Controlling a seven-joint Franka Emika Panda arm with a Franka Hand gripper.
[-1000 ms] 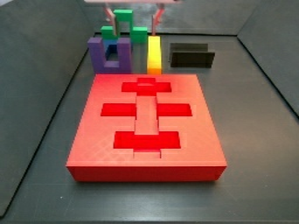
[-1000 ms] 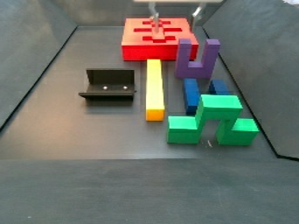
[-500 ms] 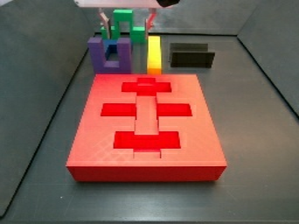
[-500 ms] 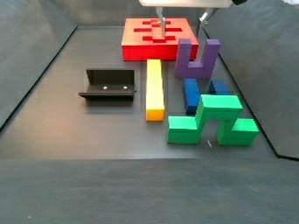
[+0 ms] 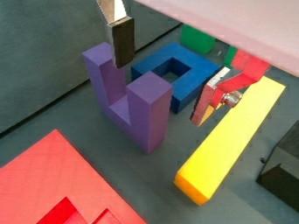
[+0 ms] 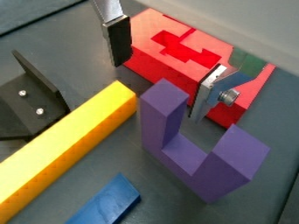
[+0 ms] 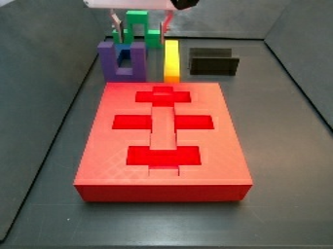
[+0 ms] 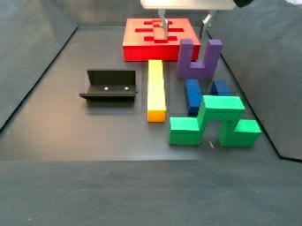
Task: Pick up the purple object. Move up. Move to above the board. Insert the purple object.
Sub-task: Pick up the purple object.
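Biggest thing we've got is the board (image 7: pixel 163 136), that red slab with cross and bar recesses, lying flat on the dark floor with nothing in its slots. Next down is the green block (image 8: pixel 214 121) at the end of the row away from the board, then the yellow bar (image 8: pixel 156 88) lying flat alongside the row. The fixture (image 8: pixel 109 86) sits on the other side of the yellow bar, apart from it. The blue block (image 5: pixel 176 73) lies right behind the purple object (image 5: pixel 131 94), which stands prongs up on the floor just off the board's edge. Our gripper (image 6: pixel 166 68) hangs above it, jaws spread wide and holding nothing, with a prong below the gap and neither finger (image 6: pixel 117 39) touching in both wrist views
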